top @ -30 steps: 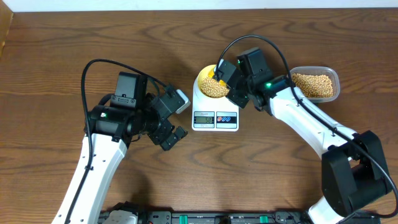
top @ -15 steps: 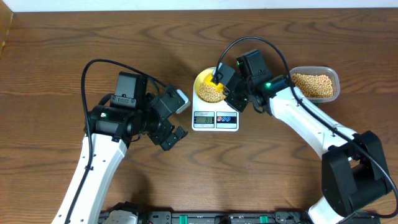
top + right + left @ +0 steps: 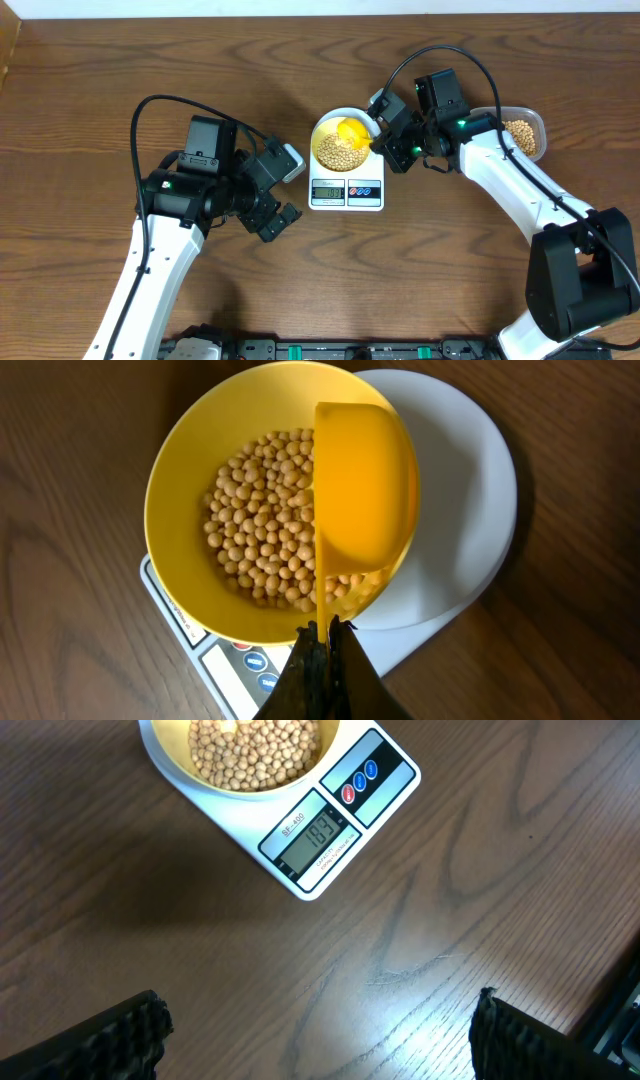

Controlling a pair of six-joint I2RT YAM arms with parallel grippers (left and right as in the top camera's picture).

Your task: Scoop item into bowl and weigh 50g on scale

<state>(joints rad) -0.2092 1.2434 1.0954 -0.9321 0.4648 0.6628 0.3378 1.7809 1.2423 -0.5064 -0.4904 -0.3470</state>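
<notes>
Just ahead of the right gripper (image 3: 322, 650), the beans (image 3: 265, 525) lie loose in the bowl (image 3: 180, 490), which sits on the scale (image 3: 470, 510). The gripper is clenched on the thin handle of the spoon (image 3: 360, 490), whose cup hangs over the half of the bowl nearer the hand. No beans show on the cup.

A second ago this wrist was hunched right over the bowl and hid part of it from above. It has since drawn back toward the tub (image 3: 520, 135) behind it, and the bowl is open to the overhead view. That suggests a load has just been tipped out and the spoon is coming away empty.

The display (image 3: 322, 830), seen ahead of the left gripper (image 3: 320, 1040), shows three digits, roughly one-eight-three, with the decimal point too small to make out. If it falls before the last digit, the bowl is well short of the target and more scoops are likely needed.

The tub still holds plenty of beans and is close behind the right hand, so the trip back is short. The left gripper has not moved. Its jaws are spread wide and hold nothing, and it hovers over bare table (image 3: 430, 950) with the scale just beyond its tips. Nothing lies between the spoon and the tub. The bowl's rim and the scale's edge are the things to clear.
</notes>
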